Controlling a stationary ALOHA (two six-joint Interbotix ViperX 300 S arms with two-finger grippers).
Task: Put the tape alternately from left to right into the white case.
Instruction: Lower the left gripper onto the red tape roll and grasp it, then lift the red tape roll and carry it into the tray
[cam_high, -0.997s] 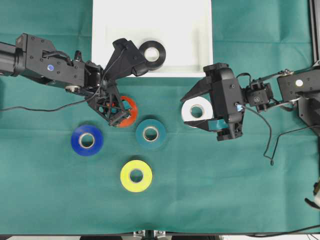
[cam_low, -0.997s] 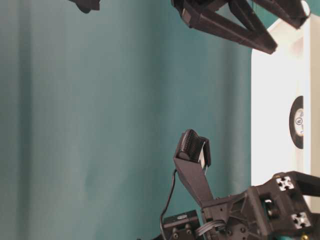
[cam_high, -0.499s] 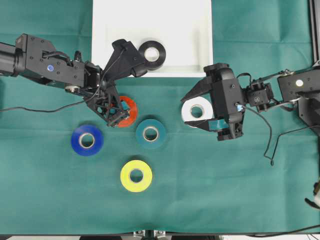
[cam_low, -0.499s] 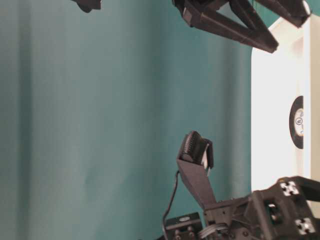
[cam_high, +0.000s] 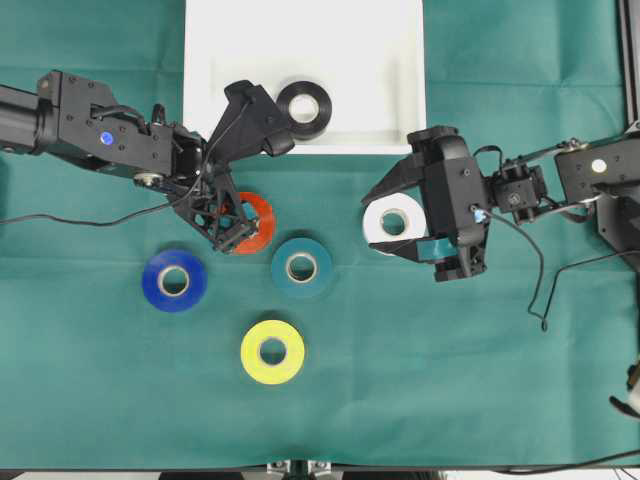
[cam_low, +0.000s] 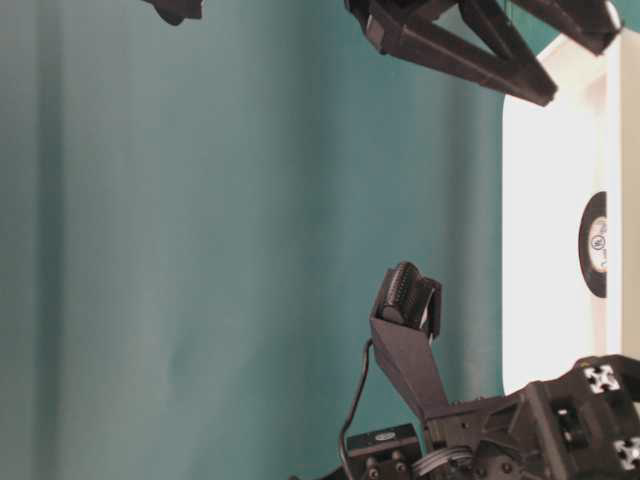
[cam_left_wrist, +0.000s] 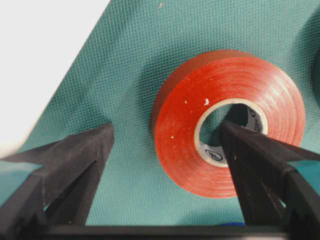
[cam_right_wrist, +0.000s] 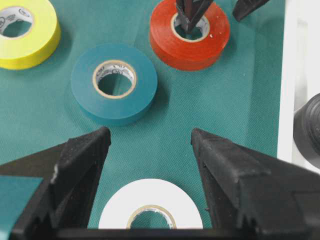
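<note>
A: What changed? The left gripper (cam_left_wrist: 165, 145) has narrowed its jaws since a second ago; one finger sits in the red tape's (cam_left_wrist: 235, 115) core, not yet pinching.

B: So the pickup is starting; the red tape lies left of centre, below the white case (cam_high: 300, 40), where the black tape (cam_high: 304, 108) sits.

A: The right gripper (cam_right_wrist: 147, 150) has not moved; jaws wide over the white tape (cam_right_wrist: 150, 202).

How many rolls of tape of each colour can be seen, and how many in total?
Black roll of tape, in the white case: 1
Red-orange roll of tape: 1
Blue roll of tape: 1
Teal roll of tape: 1
Yellow roll of tape: 1
White roll of tape: 1
Total: 6
</note>
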